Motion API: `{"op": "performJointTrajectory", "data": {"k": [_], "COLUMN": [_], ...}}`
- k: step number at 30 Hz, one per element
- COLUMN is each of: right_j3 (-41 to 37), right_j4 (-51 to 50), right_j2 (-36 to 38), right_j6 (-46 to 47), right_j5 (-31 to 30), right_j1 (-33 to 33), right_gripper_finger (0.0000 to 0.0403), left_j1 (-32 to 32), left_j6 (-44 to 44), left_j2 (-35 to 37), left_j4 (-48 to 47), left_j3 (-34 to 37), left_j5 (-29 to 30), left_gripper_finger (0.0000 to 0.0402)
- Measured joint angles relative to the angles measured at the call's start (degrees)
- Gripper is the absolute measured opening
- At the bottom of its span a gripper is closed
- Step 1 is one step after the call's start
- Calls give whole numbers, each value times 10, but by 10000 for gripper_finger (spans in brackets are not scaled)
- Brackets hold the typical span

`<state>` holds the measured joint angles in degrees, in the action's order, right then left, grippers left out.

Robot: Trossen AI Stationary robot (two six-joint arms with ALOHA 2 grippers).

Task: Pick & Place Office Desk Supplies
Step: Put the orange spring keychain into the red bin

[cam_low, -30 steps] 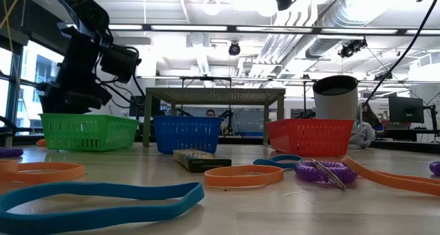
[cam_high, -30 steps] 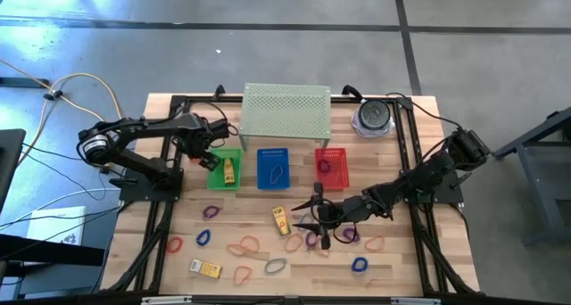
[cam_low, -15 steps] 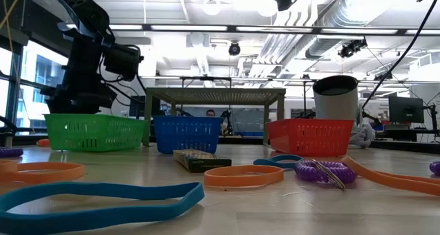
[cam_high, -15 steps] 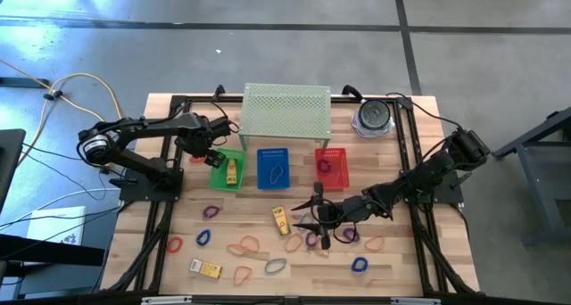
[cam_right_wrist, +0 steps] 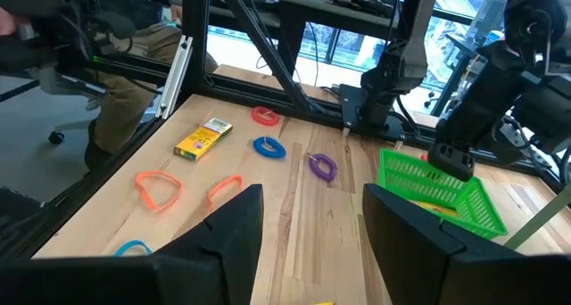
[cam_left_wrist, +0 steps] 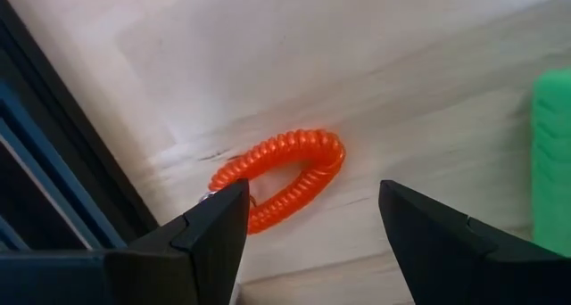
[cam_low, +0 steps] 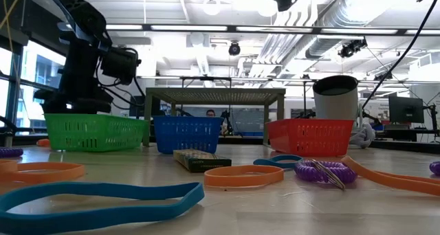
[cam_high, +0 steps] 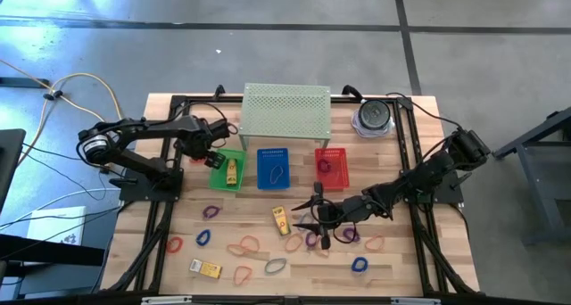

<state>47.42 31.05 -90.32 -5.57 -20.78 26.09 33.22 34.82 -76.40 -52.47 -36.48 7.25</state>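
1. Left pincer (cam_high: pixel 200 154): apart, empty, above an orange coiled band (cam_left_wrist: pixel 281 176), left of the green basket (cam_high: pixel 217 173).
2. Right pincer (cam_high: pixel 314 218): apart, empty, high over loops (cam_high: pixel 311 239) at lower centre of the surface (cam_high: pixel 393 260).
3. Yellow packet (cam_high: pixel 206 268): lower left.

The counter (cam_high: pixel 178 225) is pale wood with visible grain, framed by black rails. Beside the pale green perforated shelf (cam_high: pixel 286 111) stand three slotted baskets: a green basket (cam_high: pixel 217 174), a blue basket (cam_high: pixel 273 168) and a red basket (cam_high: pixel 332 168). A yellow packet (cam_high: pixel 230 170) lies in the green basket. In front of the baskets lie loops in orange, blue, purple, red and grey, and another yellow-gold packet (cam_high: pixel 206 268). Near the green basket lies a bright orange coiled loop (cam_left_wrist: pixel 278 177). Both arms are dark.
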Motion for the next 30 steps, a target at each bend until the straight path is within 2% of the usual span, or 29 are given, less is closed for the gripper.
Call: {"op": "performJointTrajectory", "data": {"k": [21, 25, 30], "right_j3": [0, 0, 0], "right_j4": [0, 0, 0], "right_j2": [0, 0, 0], "right_j6": [0, 0, 0], "right_j5": [0, 0, 0], "right_j1": [0, 0, 0], "right_gripper_finger": [183, 183, 183], "left_j1": [3, 2, 2], "left_j6": [22, 32, 36], "left_j2": [1, 1, 0], "left_j4": [24, 26, 30], "left_j3": [18, 18, 18], "left_j5": [-23, -18, -19], "left_gripper_finger": [239, 217, 170]}}
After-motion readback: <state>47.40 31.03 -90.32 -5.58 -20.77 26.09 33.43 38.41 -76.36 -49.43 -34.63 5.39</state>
